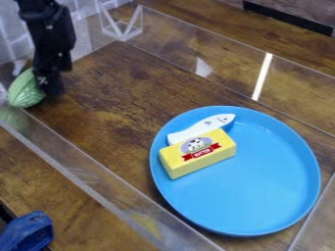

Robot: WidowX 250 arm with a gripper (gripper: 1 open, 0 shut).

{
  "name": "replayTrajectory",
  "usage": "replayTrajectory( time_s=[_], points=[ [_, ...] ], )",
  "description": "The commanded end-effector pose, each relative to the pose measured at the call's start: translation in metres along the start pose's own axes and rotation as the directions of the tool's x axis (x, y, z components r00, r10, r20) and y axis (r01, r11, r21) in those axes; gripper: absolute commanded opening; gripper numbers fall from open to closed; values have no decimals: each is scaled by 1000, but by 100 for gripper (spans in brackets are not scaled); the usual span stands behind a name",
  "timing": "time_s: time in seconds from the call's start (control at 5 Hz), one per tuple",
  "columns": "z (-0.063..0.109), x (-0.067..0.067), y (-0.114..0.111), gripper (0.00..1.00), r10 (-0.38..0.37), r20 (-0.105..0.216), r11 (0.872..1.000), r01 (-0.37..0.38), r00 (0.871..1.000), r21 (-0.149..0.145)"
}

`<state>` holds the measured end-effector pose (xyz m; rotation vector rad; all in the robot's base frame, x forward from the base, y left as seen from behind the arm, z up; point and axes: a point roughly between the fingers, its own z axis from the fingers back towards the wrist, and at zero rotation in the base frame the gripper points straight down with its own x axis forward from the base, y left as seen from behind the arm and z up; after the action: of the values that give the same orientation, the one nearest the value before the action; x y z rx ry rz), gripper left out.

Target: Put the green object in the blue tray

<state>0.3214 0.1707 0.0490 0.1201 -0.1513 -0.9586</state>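
So this is the reach-in part of the job, nothing has been picked up yet. The gripper (50, 82) is in the upper left of the frame, pointing pretty much straight down, right at the right edge of the green object (23, 88). Its fingers read as spread wide, though they're dark and a bit blurry against the wood, and there's nothing between them that I can see.

The green object sits at the far left edge on the table (144, 78), partly hidden behind the gripper. It looks bumpy and roundish, maybe a soft toy veggie. Can't tell if the fingers are already touching it or just beside it.

The blue tray (281, 191) is in the lower right, well apart from all this. It already has a yellow block (197, 155) and a white thing (201, 125) on its left side, so the right half is the free bit.

My guess for the next move: slide a little further left so the fingers straddle the green object, drop down, squeeze. If it closes where it is now it might just clip the edge and knock it away
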Motion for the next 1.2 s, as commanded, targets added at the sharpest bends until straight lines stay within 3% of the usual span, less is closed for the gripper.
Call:
replayTrajectory(
  time_s=[0.0, 0.4, 0.6, 0.8, 1.0],
  points=[
    [19, -9, 21, 100, -33, 14, 997, 32, 999, 70],
    [4, -19, 30, 100, -15, 20, 997, 14, 1000, 74],
    [0, -20, 31, 100, 63, 10, 995, -63, 998, 82],
    [-3, -15, 27, 0, 140, 2, 987, -140, 990, 85],
    [-6, -10, 23, 100, 216, -4, 973, -215, 976, 89]
  ],
)
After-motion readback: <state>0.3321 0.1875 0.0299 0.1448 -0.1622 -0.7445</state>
